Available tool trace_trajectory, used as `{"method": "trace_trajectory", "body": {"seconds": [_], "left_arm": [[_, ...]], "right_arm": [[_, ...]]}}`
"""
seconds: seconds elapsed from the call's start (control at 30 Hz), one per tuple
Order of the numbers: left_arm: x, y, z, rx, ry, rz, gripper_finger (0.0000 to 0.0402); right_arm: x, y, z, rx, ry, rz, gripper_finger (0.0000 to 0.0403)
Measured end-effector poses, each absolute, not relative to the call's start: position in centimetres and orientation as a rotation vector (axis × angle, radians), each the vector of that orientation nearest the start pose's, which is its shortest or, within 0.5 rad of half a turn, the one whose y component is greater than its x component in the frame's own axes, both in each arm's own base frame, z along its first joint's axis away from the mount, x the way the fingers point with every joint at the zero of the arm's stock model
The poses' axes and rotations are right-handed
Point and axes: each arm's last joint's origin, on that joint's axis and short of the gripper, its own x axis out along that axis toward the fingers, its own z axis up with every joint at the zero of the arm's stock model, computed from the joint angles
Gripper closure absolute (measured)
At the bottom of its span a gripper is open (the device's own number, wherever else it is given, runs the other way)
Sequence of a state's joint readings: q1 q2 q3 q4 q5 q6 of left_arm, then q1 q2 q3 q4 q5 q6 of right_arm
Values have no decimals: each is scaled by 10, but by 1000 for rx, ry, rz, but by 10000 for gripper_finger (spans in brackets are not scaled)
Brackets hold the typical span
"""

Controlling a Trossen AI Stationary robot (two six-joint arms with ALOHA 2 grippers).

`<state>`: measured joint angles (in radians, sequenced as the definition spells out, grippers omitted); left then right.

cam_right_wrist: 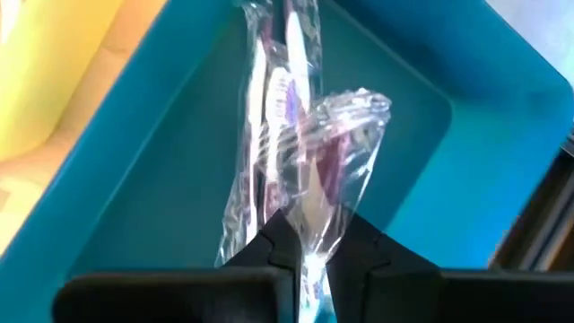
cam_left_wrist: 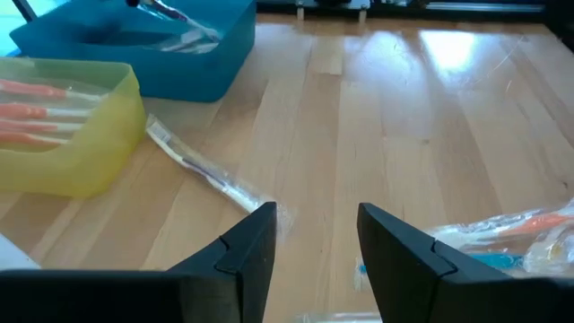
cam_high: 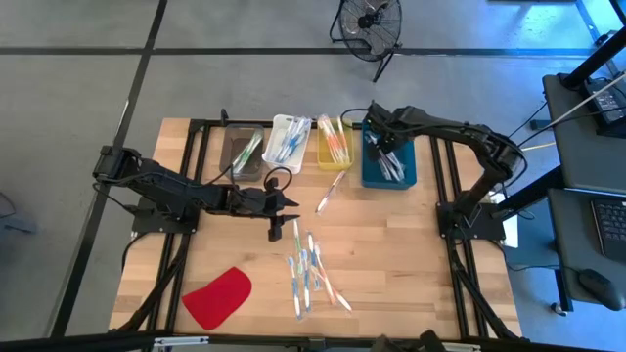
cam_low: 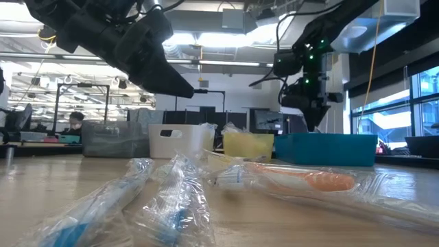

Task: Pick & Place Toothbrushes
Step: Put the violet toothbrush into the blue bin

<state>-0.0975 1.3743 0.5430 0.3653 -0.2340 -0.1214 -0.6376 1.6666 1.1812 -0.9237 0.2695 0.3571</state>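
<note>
Wrapped toothbrushes (cam_high: 308, 274) lie in a loose pile on the wooden table near its front edge, and one more (cam_high: 331, 191) lies alone by the bins. My left gripper (cam_high: 286, 210) hovers open over the table's middle, nothing between its fingers (cam_left_wrist: 251, 247). My right gripper (cam_high: 381, 149) is above the blue bin (cam_high: 389, 164), shut on a clear-wrapped toothbrush (cam_right_wrist: 309, 135) with a purple part. Other wrapped toothbrushes (cam_right_wrist: 256, 117) lie on the bin's floor. My right gripper pinches one end of the toothbrush's clear wrapper (cam_right_wrist: 316, 220) between its two fingers. The fingers come from above, pointing steeply down into the blue bin. The toothbrush hangs below them, along their line. Whether its lower end touches the bin's floor I cannot tell.
Along the far edge stand a dark bin (cam_high: 243, 152), a white bin (cam_high: 287, 140) and a yellow bin (cam_high: 334, 142) holding orange toothbrushes, left of the blue one. A flat red piece (cam_high: 217, 298) lies at the near left. Bare wood lies at the table's right.
</note>
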Motion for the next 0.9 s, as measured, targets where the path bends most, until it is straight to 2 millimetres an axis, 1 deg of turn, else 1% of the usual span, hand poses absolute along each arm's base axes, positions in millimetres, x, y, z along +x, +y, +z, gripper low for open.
{"method": "trace_trajectory", "body": {"seconds": [0.1, 0.27, 0.33, 0.4, 0.5, 0.6, 0.7, 0.77, 0.9], "left_arm": [[262, -19, 177, -49, 471, 165, 249], [260, -19, 174, -77, 503, 176, 249], [260, -19, 173, -82, 519, 162, 249], [259, -21, 172, -88, 534, 130, 249], [259, -26, 171, -89, 544, 64, 250], [258, -32, 171, -52, 551, -15, 252], [257, -39, 171, 11, 552, -92, 252], [256, -43, 171, 63, 551, -142, 251], [256, -48, 171, 195, 540, -191, 249]], "right_arm": [[245, -192, 204, 538, 1275, -1002, 371], [252, -196, 196, 540, 1252, -1005, 340], [254, -198, 191, 540, 1252, -1005, 334], [256, -199, 186, 545, 1266, -1002, 335], [257, -200, 180, 546, 1283, -1000, 348], [257, -201, 178, 546, 1289, -1000, 360], [257, -201, 179, 538, 1293, -998, 363], [257, -200, 179, 539, 1299, -998, 353], [256, -200, 178, 538, 1304, -998, 311]]}}
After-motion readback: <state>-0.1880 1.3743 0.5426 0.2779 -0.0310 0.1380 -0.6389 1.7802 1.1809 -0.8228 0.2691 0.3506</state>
